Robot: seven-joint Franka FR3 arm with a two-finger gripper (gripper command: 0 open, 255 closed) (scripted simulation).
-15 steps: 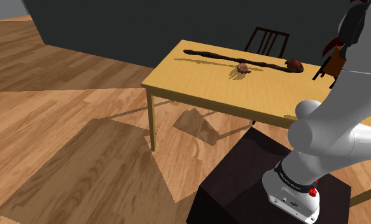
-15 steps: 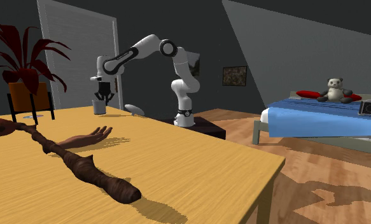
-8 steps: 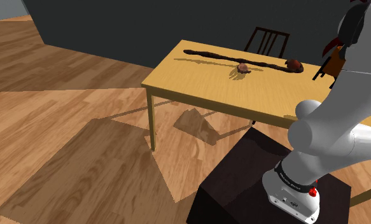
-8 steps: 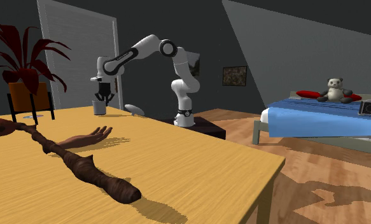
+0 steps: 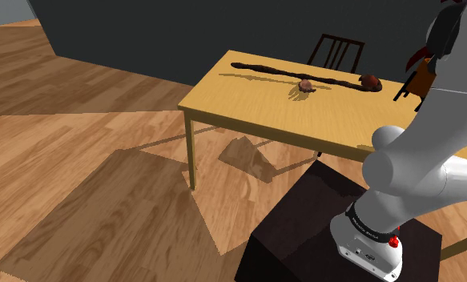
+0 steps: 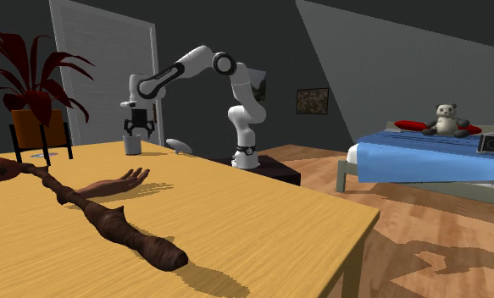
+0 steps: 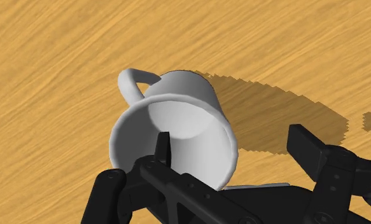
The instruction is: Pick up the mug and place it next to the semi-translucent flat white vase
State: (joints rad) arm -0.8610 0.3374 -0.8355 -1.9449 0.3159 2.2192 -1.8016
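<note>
Black gripper [image 7: 235, 145]: released, fingers spread apart, grasping nothing. In the wrist view one finger [image 7: 163, 147] lies over the opening of the mug [image 7: 184, 105]; the other stands outside the mug's wall, apart from it. The mug is pale grey-white and upright, with its handle on the side away from the gripper, and stands on a wooden table [image 7: 63, 57].

In the second exterior view the gripper [image 6: 135, 129] hangs just above the mug [image 6: 133, 144], upper left of the frame, near the table's far edge. A flat pale vase [image 6: 180, 146] lies near the mug, to its right and apart from it. A long brown branch [image 6: 109, 222] occupies the lower left. The white arm [image 6: 198, 63] rises from the stand [image 6: 279, 173] behind the table.
</note>
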